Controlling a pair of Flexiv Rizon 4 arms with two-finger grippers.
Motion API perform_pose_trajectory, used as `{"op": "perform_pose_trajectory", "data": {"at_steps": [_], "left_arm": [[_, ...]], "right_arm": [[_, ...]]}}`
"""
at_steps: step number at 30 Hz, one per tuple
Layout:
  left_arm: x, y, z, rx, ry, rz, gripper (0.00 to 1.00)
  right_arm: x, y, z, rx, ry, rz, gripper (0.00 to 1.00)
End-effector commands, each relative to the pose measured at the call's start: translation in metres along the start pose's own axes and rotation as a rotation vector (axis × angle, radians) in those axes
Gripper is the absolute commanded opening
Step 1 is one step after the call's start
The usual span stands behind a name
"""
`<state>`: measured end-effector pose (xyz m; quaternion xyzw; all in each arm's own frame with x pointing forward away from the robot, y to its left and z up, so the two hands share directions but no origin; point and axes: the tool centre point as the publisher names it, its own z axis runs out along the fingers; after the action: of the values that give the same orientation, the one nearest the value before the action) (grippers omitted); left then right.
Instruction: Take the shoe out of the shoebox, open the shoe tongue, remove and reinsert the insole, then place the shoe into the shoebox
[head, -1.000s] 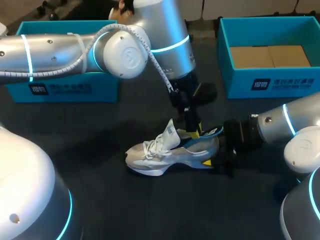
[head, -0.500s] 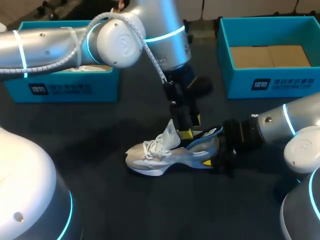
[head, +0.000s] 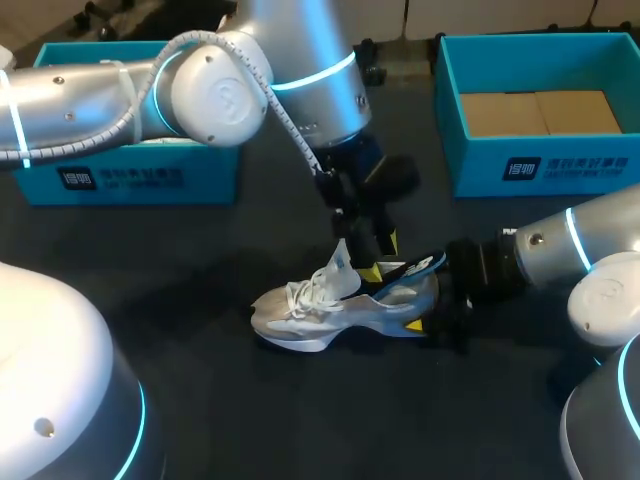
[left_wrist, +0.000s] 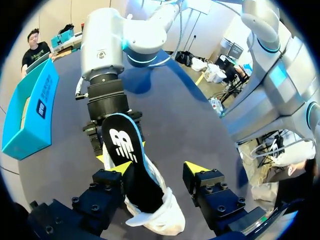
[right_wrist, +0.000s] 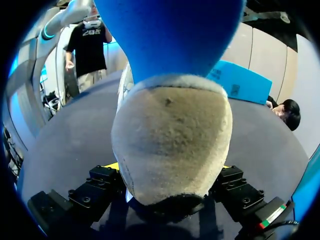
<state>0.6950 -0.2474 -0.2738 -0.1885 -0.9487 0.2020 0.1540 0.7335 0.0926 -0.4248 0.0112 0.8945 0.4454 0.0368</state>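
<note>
Head view: shoe (head: 335, 305) clear of shoebox (head: 545, 168), right jaws tight on heel (right_wrist: 170, 145), left jaws spread beside insole (left_wrist: 120, 147).

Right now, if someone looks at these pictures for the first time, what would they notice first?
A grey-white shoe sits in the middle of the table, its heel clamped by the right gripper. The left gripper hangs open over the shoe's mouth, where a dark insole with a blue edge sticks up between its fingers, close to one of them.
</note>
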Motion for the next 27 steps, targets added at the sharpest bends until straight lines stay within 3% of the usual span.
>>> {"op": "perform_pose_trajectory", "data": {"at_steps": [1, 7, 11, 13, 14, 15, 21, 27], "left_arm": [[-0.007, -0.004, 0.014, 0.003, 0.011, -0.003, 0.61], [-0.014, -0.004, 0.028, 0.000, 0.017, -0.025, 0.45], [-0.015, -0.003, 0.032, -0.005, 0.020, -0.034, 0.41], [-0.014, -0.003, 0.033, -0.005, 0.021, -0.038, 0.28], [-0.014, -0.003, 0.033, -0.004, 0.021, -0.039, 0.06], [-0.013, -0.003, 0.032, -0.002, 0.021, -0.041, 0.03], [-0.011, -0.001, 0.033, -0.004, 0.037, -0.053, 0.00], [0.000, 0.000, 0.015, -0.012, 0.069, -0.033, 0.00]], "right_arm": [[0.002, 0.000, 0.001, 0.004, -0.003, 0.000, 0.00], [0.002, 0.000, 0.001, 0.004, -0.003, 0.000, 0.00], [0.002, 0.000, 0.001, 0.004, -0.003, 0.000, 0.00], [0.002, 0.000, 0.001, 0.004, -0.003, 0.000, 0.00], [0.002, 0.000, 0.001, 0.004, -0.003, 0.000, 0.00], [0.002, 0.000, 0.001, 0.004, -0.003, 0.000, 0.00], [0.002, 0.000, 0.001, 0.004, -0.003, 0.000, 0.00], [0.002, 0.000, 0.001, 0.004, -0.003, 0.000, 0.00]]}}
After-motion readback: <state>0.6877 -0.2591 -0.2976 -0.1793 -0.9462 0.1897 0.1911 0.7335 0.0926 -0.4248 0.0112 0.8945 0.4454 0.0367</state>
